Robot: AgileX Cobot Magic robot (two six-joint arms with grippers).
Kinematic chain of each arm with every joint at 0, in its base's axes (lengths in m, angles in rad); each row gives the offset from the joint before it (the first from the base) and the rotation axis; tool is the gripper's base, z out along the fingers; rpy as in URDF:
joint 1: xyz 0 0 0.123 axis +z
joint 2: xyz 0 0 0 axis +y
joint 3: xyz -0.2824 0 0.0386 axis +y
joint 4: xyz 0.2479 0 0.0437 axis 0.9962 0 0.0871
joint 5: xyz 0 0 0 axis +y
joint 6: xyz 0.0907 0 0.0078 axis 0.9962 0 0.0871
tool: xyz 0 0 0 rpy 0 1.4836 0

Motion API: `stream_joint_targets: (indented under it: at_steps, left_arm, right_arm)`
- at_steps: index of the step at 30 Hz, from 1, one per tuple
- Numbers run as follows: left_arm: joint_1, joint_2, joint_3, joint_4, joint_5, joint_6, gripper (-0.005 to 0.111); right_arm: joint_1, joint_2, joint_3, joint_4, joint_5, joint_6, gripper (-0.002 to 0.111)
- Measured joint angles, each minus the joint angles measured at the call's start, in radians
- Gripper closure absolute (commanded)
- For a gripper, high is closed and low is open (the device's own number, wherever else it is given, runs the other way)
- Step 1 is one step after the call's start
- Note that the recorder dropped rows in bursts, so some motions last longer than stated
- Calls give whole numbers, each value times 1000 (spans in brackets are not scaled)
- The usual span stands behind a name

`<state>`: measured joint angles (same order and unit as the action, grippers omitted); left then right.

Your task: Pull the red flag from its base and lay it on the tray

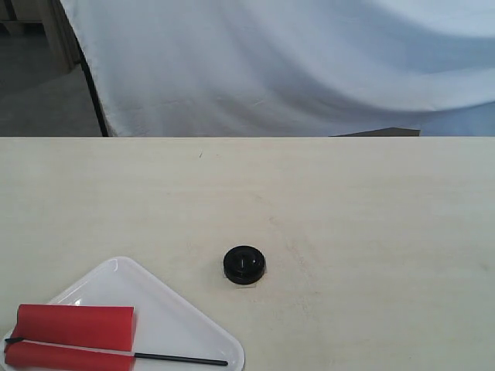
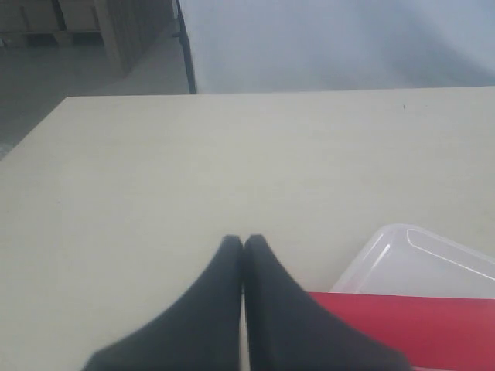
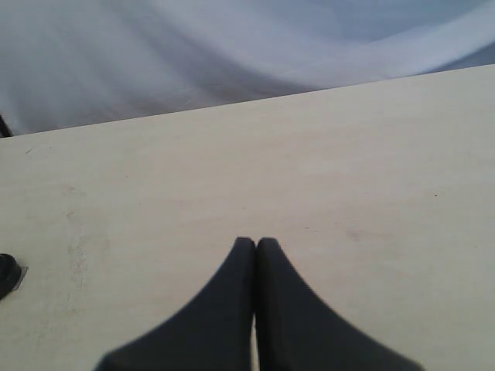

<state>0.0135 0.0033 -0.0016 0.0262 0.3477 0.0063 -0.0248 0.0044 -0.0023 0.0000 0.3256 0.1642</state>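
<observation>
The red flag [image 1: 73,335] lies flat on the white tray [image 1: 166,309] at the table's front left, its black stick [image 1: 182,359] pointing right over the rim. The black ring base [image 1: 244,264] stands alone near the table's middle with its hole bare. Neither arm shows in the exterior view. My left gripper [image 2: 244,241] is shut with nothing in it, just beside the tray [image 2: 418,259] and the red flag [image 2: 410,328]. My right gripper [image 3: 256,243] is shut and holds nothing, over bare table; the base [image 3: 6,272] peeks in at the frame edge.
A white cloth [image 1: 294,62] hangs behind the table's far edge. A dark stand pole [image 1: 94,93] rises at the back left. Pale wooden tabletop [image 1: 371,216] stretches right of the base.
</observation>
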Motion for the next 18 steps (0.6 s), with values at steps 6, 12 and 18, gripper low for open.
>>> stream_joint_targets:
  at_steps: [6, 12, 18]
  left_arm:
    - [0, 0, 0, 0, 0, 0, 107]
    - [0, 0, 0, 0, 0, 0, 107]
    - [0, 0, 0, 0, 0, 0, 107]
  right_arm:
    - [0, 0, 0, 0, 0, 0, 108]
    - [0, 0, 0, 0, 0, 0, 108]
    - [0, 0, 0, 0, 0, 7, 108]
